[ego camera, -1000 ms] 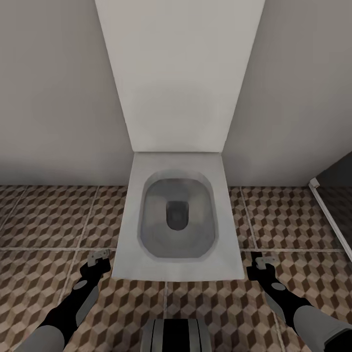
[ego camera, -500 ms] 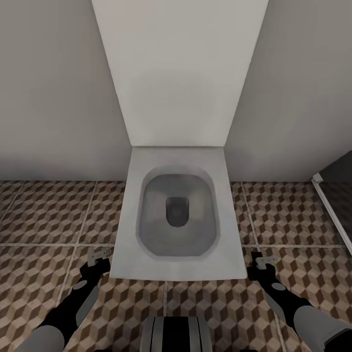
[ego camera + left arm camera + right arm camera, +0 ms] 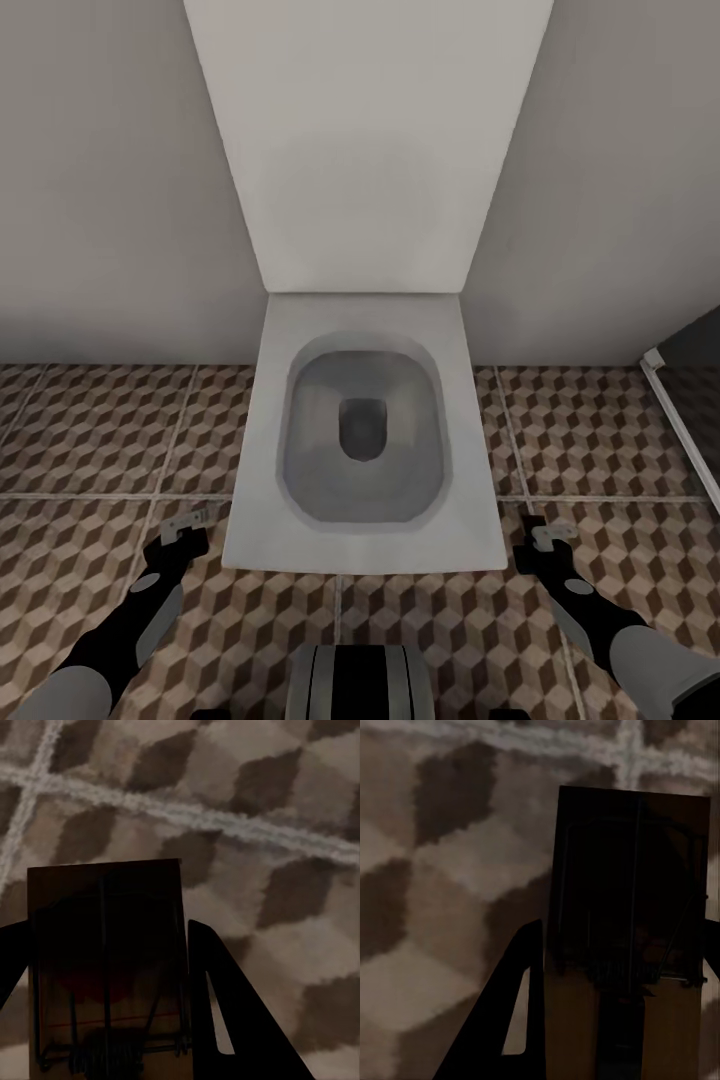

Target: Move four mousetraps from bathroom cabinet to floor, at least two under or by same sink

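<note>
Carrying step: the left gripper (image 3: 112, 967) is clamped on one mousetrap (image 3: 105, 960) and the right gripper (image 3: 622, 945) on another mousetrap (image 3: 630, 930), above the bathroom floor (image 3: 90, 440), toilet (image 3: 365, 440) at twelve o'clock (no sink here), so turning away probably comes next.

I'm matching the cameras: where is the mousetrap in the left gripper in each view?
Head view: at the left gripper, left of the toilet, too small to make out.
Left wrist view: the mousetrap sits between the dark fingers, over tile.
Right wrist view: that board is the other mousetrap, in the right gripper.
Shared landmark: the cube-patterned floor with pale grout lines.
</note>
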Motion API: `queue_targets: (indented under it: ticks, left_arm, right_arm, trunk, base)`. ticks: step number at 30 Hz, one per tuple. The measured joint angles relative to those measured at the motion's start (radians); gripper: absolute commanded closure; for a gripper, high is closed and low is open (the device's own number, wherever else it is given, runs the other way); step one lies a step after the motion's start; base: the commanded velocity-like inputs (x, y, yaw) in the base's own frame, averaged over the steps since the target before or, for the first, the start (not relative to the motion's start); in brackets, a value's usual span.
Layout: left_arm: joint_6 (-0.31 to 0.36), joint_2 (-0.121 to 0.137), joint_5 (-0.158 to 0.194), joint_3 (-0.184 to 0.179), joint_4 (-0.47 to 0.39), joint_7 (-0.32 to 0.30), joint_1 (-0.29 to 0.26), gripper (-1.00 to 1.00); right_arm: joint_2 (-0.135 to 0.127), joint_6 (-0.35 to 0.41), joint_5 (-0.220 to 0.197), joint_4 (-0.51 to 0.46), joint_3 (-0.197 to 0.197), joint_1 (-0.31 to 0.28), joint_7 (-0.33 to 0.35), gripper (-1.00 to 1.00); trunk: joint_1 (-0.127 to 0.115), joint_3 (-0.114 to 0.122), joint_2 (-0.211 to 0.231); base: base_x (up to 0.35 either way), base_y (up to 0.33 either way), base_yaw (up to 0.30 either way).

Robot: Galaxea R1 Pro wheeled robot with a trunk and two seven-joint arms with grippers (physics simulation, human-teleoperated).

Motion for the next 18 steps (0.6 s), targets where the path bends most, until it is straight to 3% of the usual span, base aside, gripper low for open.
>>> queue_targets:
  ticks: [18]
  left_arm:
    - [-0.005, -0.003, 0.001, 0.002, 0.0, 0.001, 0.0, 1.0]
  right_arm:
    - [-0.001, 0.0, 0.0, 0.0, 0.0, 0.0, -0.001, 1.0]
  trunk:
    - [0.0, 0.0, 0.0]
  base:
    - [0.0, 0.0, 0.0]
